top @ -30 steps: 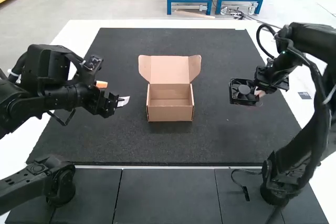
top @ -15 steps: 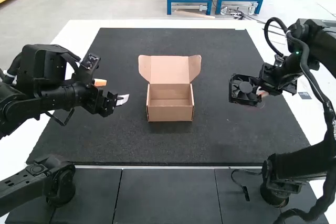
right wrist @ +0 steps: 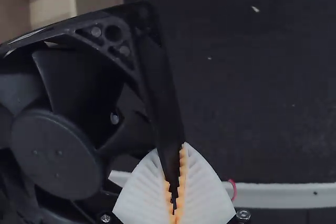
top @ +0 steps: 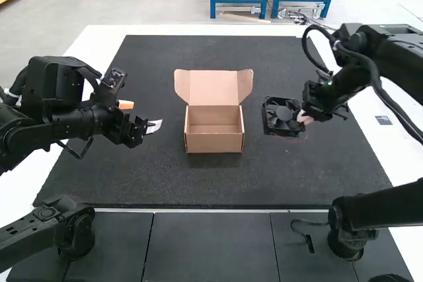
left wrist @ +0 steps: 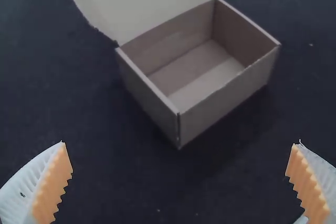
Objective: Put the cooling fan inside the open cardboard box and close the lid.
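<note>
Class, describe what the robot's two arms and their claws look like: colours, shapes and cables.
Both the left arm and the right arm are black, built of chunky rounded joints. A black cable loops off the right arm. The left claw and the right claw have white ribbed fingers with toothed orange pads.
</note>
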